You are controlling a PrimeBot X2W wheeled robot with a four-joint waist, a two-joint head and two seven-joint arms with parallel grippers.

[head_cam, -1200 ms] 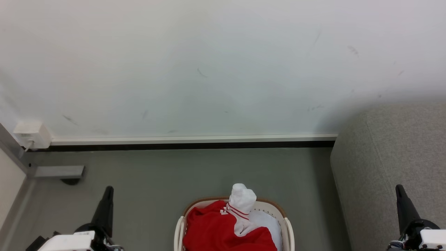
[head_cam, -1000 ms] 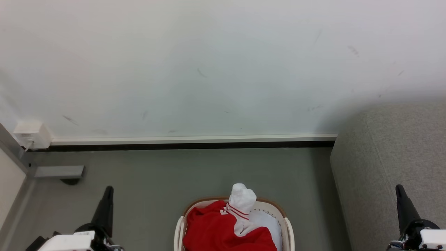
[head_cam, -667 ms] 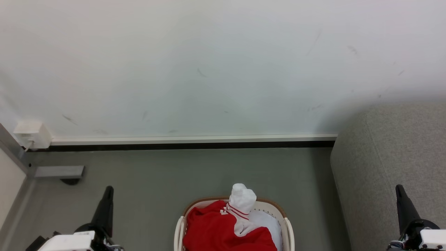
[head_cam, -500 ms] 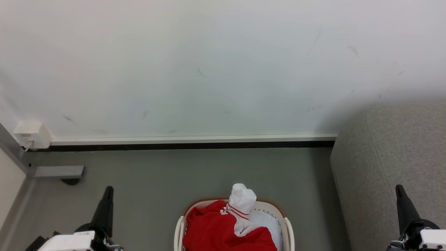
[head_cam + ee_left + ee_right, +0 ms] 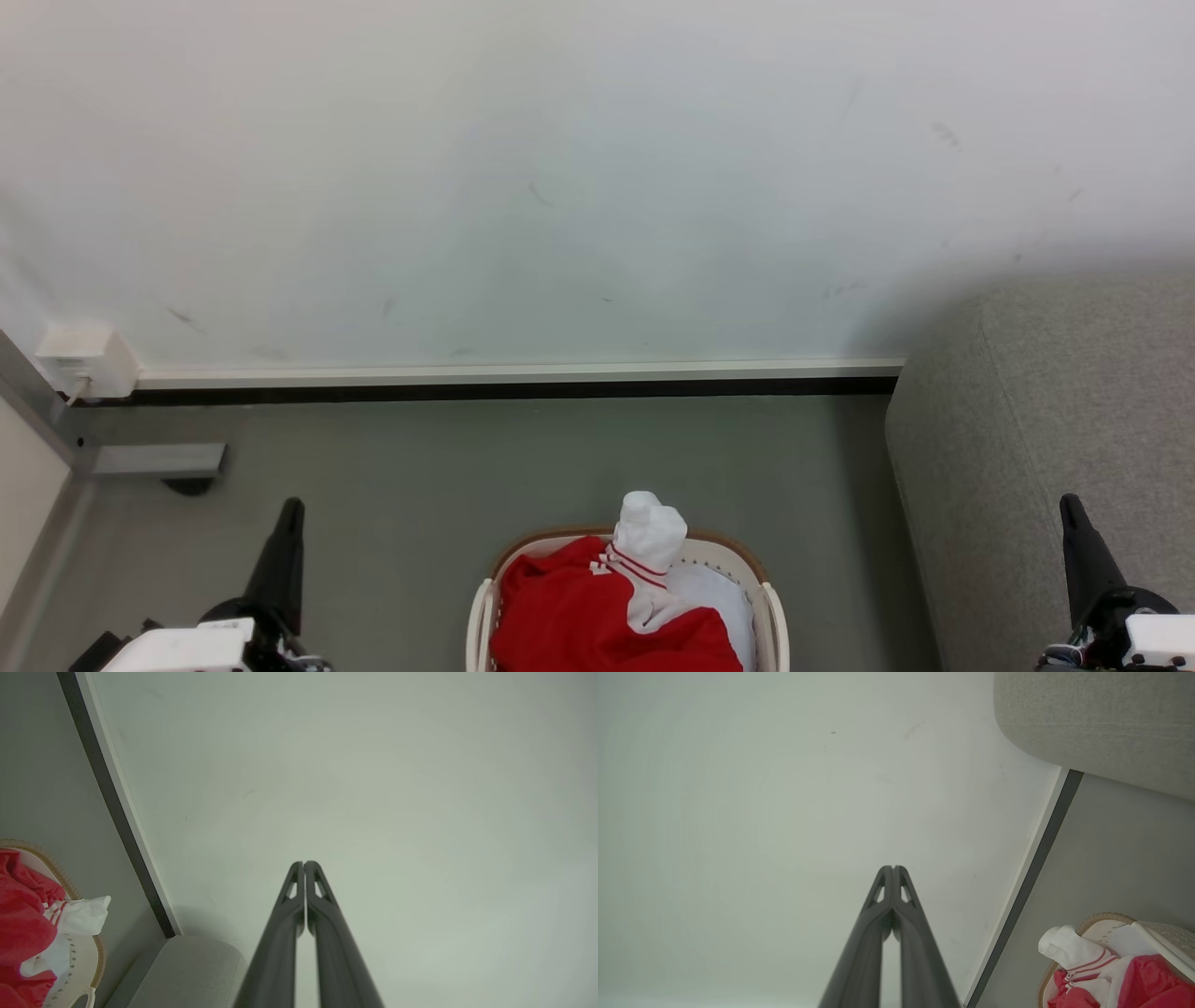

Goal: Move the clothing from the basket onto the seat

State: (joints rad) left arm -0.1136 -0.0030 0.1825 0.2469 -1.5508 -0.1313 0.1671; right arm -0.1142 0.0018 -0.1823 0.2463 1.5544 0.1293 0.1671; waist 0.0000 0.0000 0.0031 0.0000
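Observation:
The cream-white basket (image 5: pixel 775 611) with a brown rim stands on the floor at the bottom middle of the head view. Bright red clothing (image 5: pixel 579 616) fills it, and a white cuff with thin red stripes (image 5: pixel 646 539) pokes up over the far rim. The grey sofa seat (image 5: pixel 1055 420) rises at the right. My left gripper (image 5: pixel 289 509) is shut at the lower left, left of the basket. Shut as well, my right gripper (image 5: pixel 1069 504) hovers over the sofa's edge. The wrist views show the left gripper (image 5: pixel 303 863) and right gripper (image 5: pixel 893 867) with tips touching, empty, pointing at the wall.
A white wall with a white and black skirting (image 5: pixel 513 381) runs behind the grey floor (image 5: pixel 523 467). A white socket box (image 5: pixel 84 359) and a grey bracket (image 5: pixel 154 459) sit at the far left. The basket (image 5: pixel 96 952) and sofa (image 5: pixel 1092 723) appear at the wrist views' edges.

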